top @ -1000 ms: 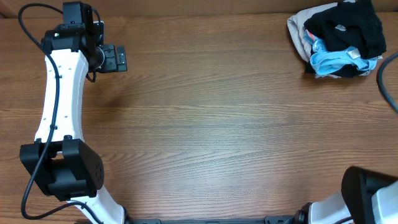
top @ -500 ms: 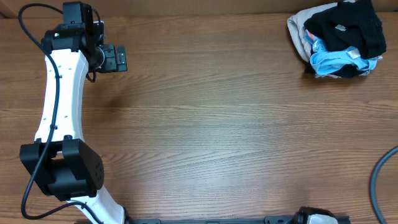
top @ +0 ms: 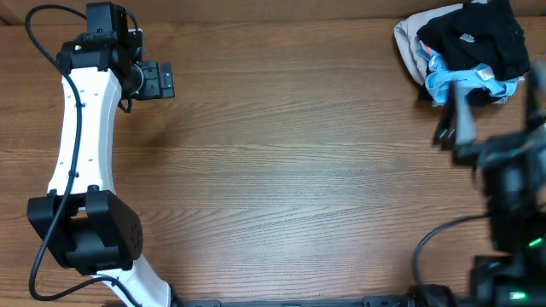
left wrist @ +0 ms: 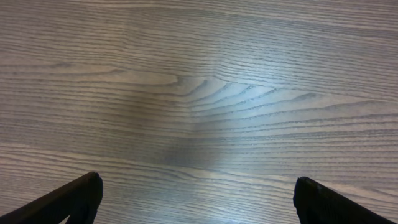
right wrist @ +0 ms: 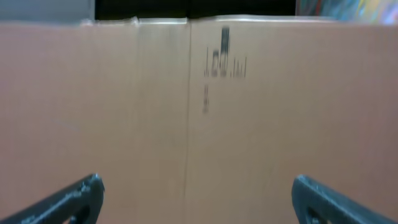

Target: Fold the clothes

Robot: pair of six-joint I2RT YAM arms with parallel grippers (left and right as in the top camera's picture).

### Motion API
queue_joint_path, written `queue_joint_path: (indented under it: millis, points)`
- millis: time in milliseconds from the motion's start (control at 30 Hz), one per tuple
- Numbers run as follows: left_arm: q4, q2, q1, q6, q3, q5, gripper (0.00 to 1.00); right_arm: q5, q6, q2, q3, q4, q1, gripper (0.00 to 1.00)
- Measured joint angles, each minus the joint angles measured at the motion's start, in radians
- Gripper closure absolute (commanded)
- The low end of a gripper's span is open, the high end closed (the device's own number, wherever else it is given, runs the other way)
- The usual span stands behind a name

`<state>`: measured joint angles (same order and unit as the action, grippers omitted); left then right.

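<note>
The black shirt [top: 478,34] lies crumpled on top of a pile at the table's far right corner. My right gripper [top: 455,118] is blurred, high up in front of the pile, not touching it. In the right wrist view it [right wrist: 196,186] is open and empty, facing a brown cardboard wall [right wrist: 205,112]; the shirt is out of that view. My left gripper [top: 166,81] is at the far left, far from the shirt. In the left wrist view it [left wrist: 198,183] is open and empty over bare wood.
A light blue and white garment [top: 461,81] and a beige garment [top: 412,41] lie under the black shirt in the same pile. The wooden table [top: 290,170] spreads between the arms. A black cable [top: 431,247] loops by the right arm's base.
My right arm has swung down into the overhead view at the right, toward the pile, blurred by motion. The left arm and the pile have not moved.
</note>
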<state>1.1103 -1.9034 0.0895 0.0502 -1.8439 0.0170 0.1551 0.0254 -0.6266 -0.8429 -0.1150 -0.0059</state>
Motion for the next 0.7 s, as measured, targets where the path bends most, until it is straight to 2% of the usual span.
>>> queue_joint_path:
  millis: [133,367,500,700]
  points:
    - [0.0,0.0,0.0,0.0,0.0,0.0,0.0,-0.022,0.002,0.151,0.339,-0.188,0.019,0.0]
    - [0.0,0.0,0.0,0.0,0.0,0.001,0.0,-0.003,0.001,0.352,0.72,-0.291,0.027,0.0]
    - [0.0,0.0,0.0,0.0,0.0,0.0,0.0,0.013,-0.002,0.442,0.815,-0.279,0.027,0.0]
    - [0.0,0.0,0.0,0.0,0.0,0.0,0.0,-0.008,-0.011,0.544,0.824,-0.069,0.027,0.0]
